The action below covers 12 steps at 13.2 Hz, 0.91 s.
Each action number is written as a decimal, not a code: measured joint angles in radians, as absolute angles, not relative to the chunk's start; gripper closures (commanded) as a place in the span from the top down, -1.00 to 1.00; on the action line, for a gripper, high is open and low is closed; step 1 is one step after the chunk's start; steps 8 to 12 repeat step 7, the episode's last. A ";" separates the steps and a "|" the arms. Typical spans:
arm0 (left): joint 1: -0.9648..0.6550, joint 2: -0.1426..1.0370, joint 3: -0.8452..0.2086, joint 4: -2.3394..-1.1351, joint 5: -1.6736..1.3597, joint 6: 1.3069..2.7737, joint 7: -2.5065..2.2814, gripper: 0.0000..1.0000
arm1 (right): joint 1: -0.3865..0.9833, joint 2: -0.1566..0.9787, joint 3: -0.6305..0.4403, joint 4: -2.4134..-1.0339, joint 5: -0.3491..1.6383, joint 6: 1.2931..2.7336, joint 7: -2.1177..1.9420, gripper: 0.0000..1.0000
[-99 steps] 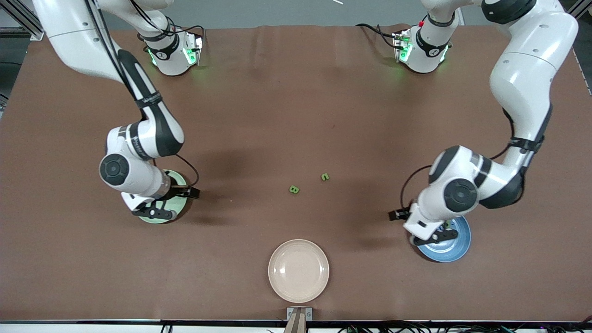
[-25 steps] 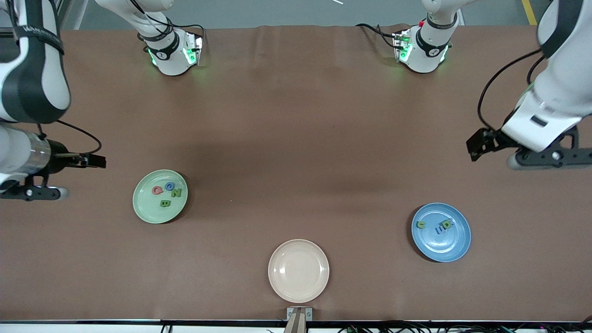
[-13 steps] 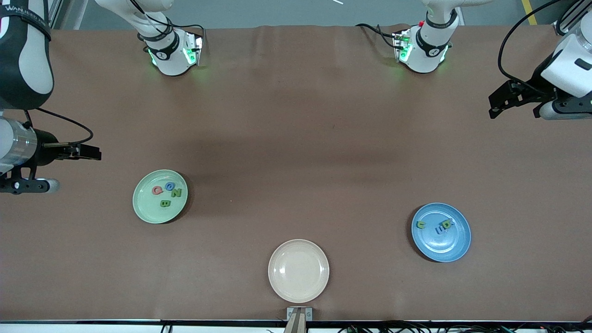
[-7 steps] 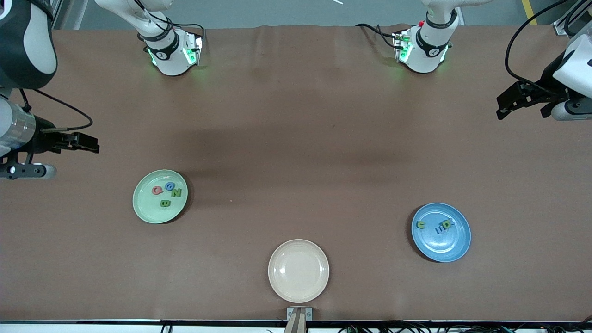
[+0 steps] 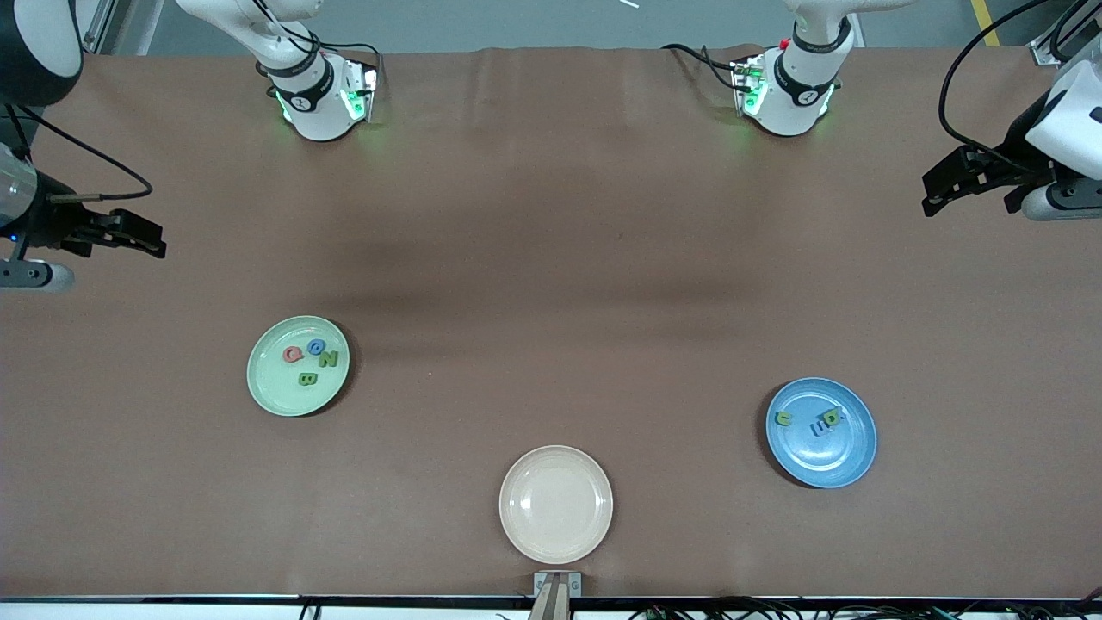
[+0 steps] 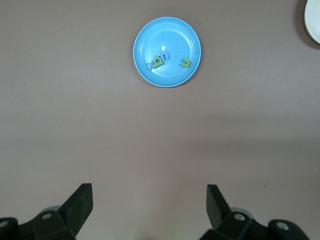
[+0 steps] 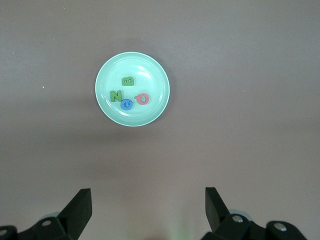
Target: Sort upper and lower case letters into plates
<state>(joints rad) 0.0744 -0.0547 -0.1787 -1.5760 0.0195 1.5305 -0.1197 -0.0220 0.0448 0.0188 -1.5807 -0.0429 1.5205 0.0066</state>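
Observation:
The mint green plate [image 5: 274, 394] holds the pink-red Q [image 5: 293, 354], blue G [image 5: 316, 347], green N [image 5: 328, 359] and green B [image 5: 306, 378]. The blue plate [image 5: 828, 462] holds a small green letter [image 5: 783, 418], another green one [image 5: 832, 417] and small blue letters [image 5: 817, 427] bunched beside it. My right gripper [image 5: 26, 275] is open and empty, high at the right arm's end of the table. My left gripper [image 5: 1061, 205] is open and empty, high at the left arm's end. The right wrist view shows the mint plate [image 7: 148, 67]; the left wrist view shows the blue plate [image 6: 172, 34].
A cream-beige plate [image 5: 556, 504] with nothing in it sits near the table's front edge, midway between the two plates; its rim shows in the left wrist view [image 6: 314, 20]. The two arm bases stand at the table's back edge.
The green B and a small green letter that lay mid-table are now in the plates. Both arms have lifted off the plates and drawn back to the table's ends.

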 measured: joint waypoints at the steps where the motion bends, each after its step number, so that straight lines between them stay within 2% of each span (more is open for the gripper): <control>1: 0.074 -0.055 -0.179 -1.573 0.019 1.531 -0.120 1.00 | -0.022 0.031 0.019 -1.587 -0.042 1.520 0.006 1.00; 7: 0.072 -0.055 -0.182 -1.555 0.005 1.531 -0.120 1.00 | -0.022 -0.038 0.019 -1.640 -0.012 1.521 0.006 1.00; 12: 0.072 -0.055 -0.182 -1.555 0.005 1.531 -0.120 1.00 | -0.022 -0.038 0.019 -1.640 -0.012 1.521 0.006 1.00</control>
